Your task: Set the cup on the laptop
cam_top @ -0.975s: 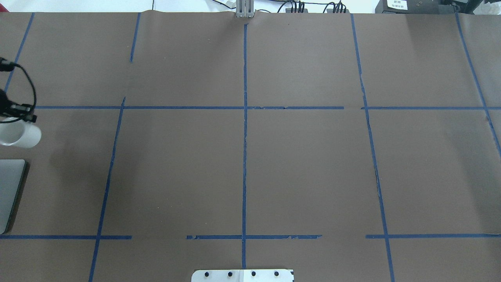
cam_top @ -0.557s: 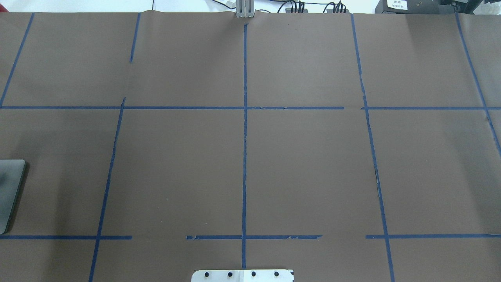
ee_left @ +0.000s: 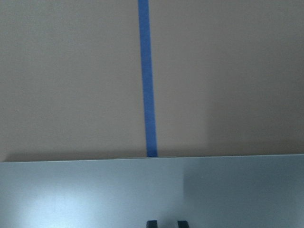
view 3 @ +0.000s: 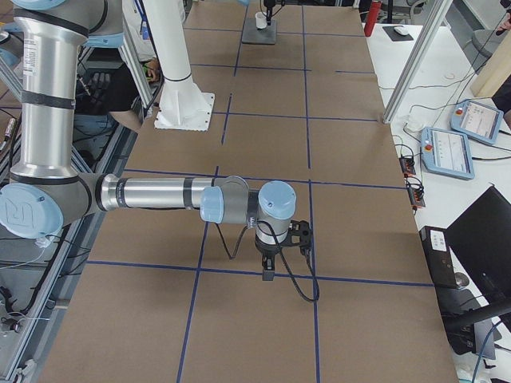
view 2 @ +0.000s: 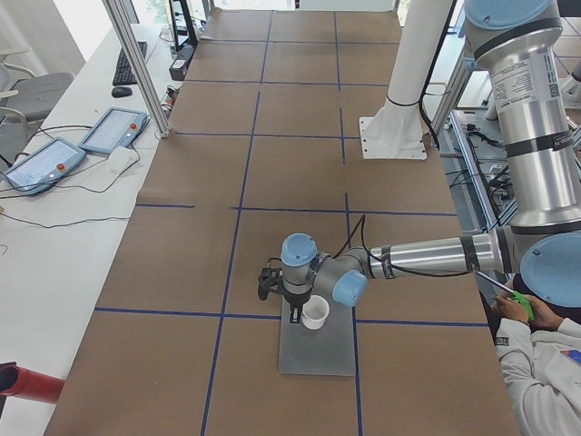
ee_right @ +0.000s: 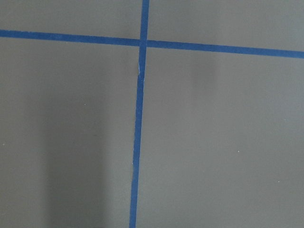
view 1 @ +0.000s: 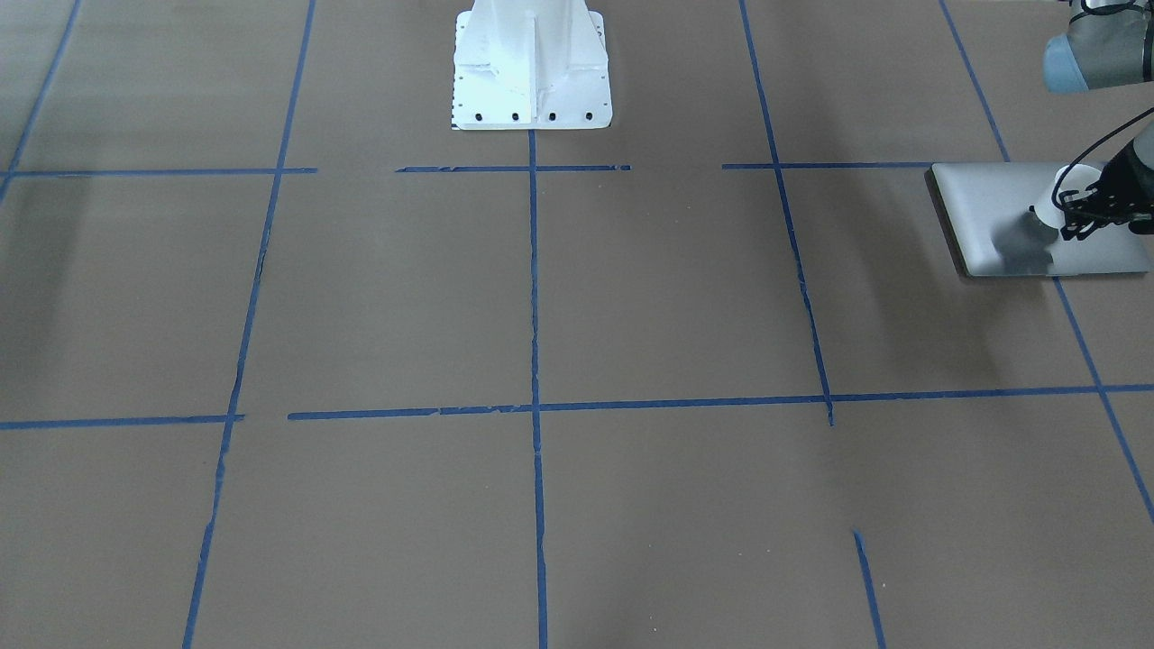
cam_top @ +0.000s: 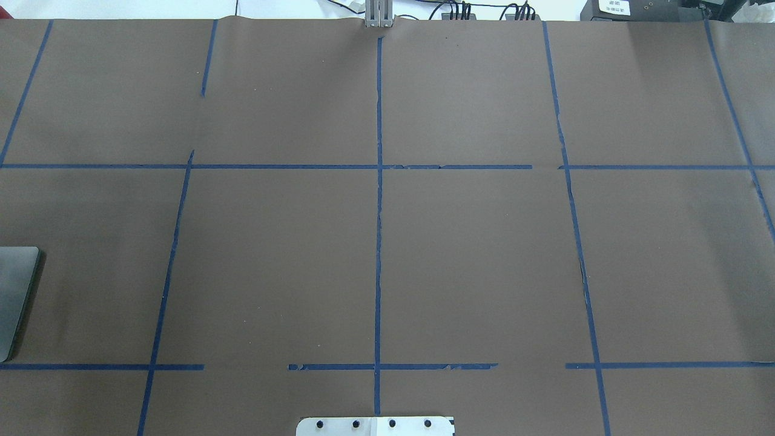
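Where the front-facing camera looks down on the table [view 1: 631, 297], the left arm [view 1: 1095, 59] comes in at the top right corner. The left gripper [view 1: 1082, 221] hangs over the laptop [view 1: 978, 207], its black fingers closed narrowly on one side of the cup [view 1: 1050, 203]. The white cup stands upright over the lid, with a shadow on the lid just beside it. Whether its base touches the lid I cannot tell.

From overhead, only a corner of the laptop [cam_top: 15, 297] shows, at the left edge.

In the exterior left view the near arm's forearm stretches level across the table. Its wrist is bent so the gripper points straight down, with the cup [view 2: 314, 314] at its fingers over the laptop. An operator [view 2: 536, 354] sits at the lower right.

In the exterior right view the right arm [view 3: 152, 194] likewise lies level and low. The right gripper [view 3: 267, 270] points down near a crossing of blue tape [view 3: 359, 278], well apart from the laptop. How far it is open cannot be told.

The left wrist camera shows two dark fingertips [ee_left: 152, 223] a small gap apart over the grey lid. The right wrist camera shows table and tape.
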You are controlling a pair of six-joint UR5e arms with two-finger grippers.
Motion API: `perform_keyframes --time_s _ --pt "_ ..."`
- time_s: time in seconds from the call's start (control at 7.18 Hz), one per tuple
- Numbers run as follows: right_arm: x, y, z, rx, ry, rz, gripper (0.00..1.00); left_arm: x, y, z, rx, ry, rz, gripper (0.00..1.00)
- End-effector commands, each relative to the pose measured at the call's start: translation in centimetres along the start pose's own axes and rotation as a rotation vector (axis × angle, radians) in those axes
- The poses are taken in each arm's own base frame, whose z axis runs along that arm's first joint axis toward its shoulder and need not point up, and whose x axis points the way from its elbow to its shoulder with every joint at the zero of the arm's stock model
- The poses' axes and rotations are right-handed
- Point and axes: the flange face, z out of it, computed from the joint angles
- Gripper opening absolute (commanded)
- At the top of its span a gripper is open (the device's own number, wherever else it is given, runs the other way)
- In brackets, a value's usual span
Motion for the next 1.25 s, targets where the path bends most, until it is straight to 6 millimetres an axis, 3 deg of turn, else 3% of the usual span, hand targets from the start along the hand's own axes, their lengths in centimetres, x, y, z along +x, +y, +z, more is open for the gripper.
perform_keyframes --time_s 0.0,0.84,1.11 --pt "0.0 0.0 0.0 0.001 0.0 -0.001 1.0 -0.2 -0.4 0.2 0.002 0.001 0.006 0.0" --pt "0.0 0.0 0.0 0.0 0.0 0.0 1.0 -0.1 -0.6 1.2 -0.026 0.058 0.009 0.0" --pt "0.0 0.0 0.0 0.0 0.0 0.0 1.0 -0.2 -0.9 1.5 -0.028 0.059 0.008 0.13"
